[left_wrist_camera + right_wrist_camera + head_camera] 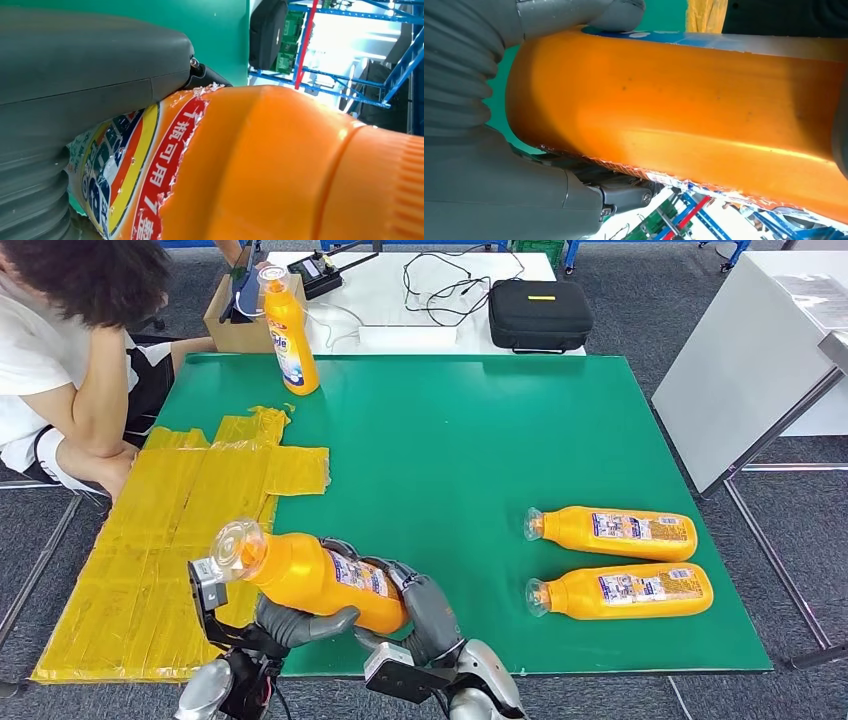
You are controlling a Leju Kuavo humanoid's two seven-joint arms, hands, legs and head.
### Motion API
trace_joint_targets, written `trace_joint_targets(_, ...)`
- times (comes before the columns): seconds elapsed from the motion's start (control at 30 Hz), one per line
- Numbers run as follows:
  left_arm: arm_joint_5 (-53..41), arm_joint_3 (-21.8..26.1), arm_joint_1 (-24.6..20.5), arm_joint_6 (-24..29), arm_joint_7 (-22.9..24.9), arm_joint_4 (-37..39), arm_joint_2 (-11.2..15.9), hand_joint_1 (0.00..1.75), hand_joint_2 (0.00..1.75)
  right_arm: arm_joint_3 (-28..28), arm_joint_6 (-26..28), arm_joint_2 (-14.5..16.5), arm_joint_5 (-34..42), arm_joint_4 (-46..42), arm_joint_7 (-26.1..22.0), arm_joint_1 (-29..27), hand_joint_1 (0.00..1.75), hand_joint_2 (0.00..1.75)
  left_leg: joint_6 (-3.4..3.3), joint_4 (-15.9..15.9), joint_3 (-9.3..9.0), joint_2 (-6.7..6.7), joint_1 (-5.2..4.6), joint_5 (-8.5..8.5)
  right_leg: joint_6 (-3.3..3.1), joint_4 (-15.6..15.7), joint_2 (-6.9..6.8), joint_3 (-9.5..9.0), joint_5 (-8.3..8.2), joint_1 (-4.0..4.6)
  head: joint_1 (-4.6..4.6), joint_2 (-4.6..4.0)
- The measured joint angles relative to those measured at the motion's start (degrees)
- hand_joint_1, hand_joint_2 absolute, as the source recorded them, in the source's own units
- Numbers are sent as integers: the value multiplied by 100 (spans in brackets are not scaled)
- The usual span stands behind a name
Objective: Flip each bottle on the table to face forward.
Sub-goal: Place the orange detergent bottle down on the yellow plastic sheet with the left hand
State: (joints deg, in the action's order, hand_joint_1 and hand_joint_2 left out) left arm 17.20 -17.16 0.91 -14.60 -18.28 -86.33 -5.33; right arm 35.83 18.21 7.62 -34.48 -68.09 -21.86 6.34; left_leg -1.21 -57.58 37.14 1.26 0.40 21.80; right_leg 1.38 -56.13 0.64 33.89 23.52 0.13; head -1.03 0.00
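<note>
An orange bottle (318, 580) with a clear cap is lifted over the near edge of the green table (450, 430), tilted, cap pointing left. My left hand (292, 625) grips it from below, and my right hand (428, 608) wraps its base end. Up close, the left hand (75, 75) lies against the bottle's label (125, 170), and the right hand (484, 190) clasps the plain orange side of the bottle (684, 110). Two more orange bottles (612, 532) (622, 590) lie on their sides at the right, caps pointing left. Another bottle (291, 335) stands upright at the far left corner.
Wrinkled yellow tape (180, 540) covers the table's left part. A person (70, 350) sits at the left edge. Behind the table are a cardboard box (232, 328), a black case (540, 313) and cables on a white table. Another white table (760, 350) stands at the right.
</note>
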Motion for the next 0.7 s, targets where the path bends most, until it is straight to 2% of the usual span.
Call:
trace_joint_targets(0.23, 9, -27, -9, 22, 9, 0, -19, 175, 175, -3, 3, -45, -5, -53, 7, -6, 175, 175, 0, 0, 0, 0, 0, 0, 0, 0, 0, 0, 0, 0, -1, 0)
trace_joint_targets(0.27, 9, -28, -9, 27, 9, 0, -22, 175, 175, -3, 8, -47, -6, -53, 7, -6, 147, 175, 0, 0, 0, 0, 0, 0, 0, 0, 0, 0, 0, 0, -1, 0)
trace_joint_targets(0.37, -73, -34, -10, 137, -19, -11, -27, 175, 175, -47, 140, -54, 58, -114, -54, -54, 16, 44, 0, 0, 0, 2, 0, 0, 0, 0, -1, 0, 0, 0, -1, 0)
trace_joint_targets(0.4, -188, -34, -10, 266, -53, -28, -28, 175, 175, -93, 246, -60, 129, -173, -108, -101, 0, 0, 0, 0, 0, 4, 0, 0, 0, 0, -1, -1, 0, 0, -1, 0)
trace_joint_targets(0.47, -604, -6, -10, 722, -151, -87, -23, 175, 175, -244, 476, -79, 340, -347, -222, -223, 0, 0, 0, 0, 2, 5, 0, 0, 0, 0, -3, -2, 0, 0, 1, 0)
trace_joint_targets(0.57, -1702, 117, -7, 1846, -315, -219, 24, 175, 175, -592, 669, -118, 688, -748, -369, -452, 0, 0, 0, 0, 3, 4, 0, 0, 0, 0, -3, 2, -2, 0, -2, 0)
trace_joint_targets(0.63, -2863, 178, -15, 2691, -312, -338, 67, 175, 175, -839, 727, -137, 839, -1076, -506, -640, 0, 0, 0, 0, 4, 8, 0, 0, 0, 0, -6, 1, -1, 0, -1, 0)
trace_joint_targets(0.7, -4582, 214, -23, 3453, -37, -436, 140, 175, 175, -1080, 802, -141, 895, -1431, -655, -823, 0, 0, -1, 0, 4, 11, 0, -1, 0, 0, -8, 0, 0, 0, -1, 0)
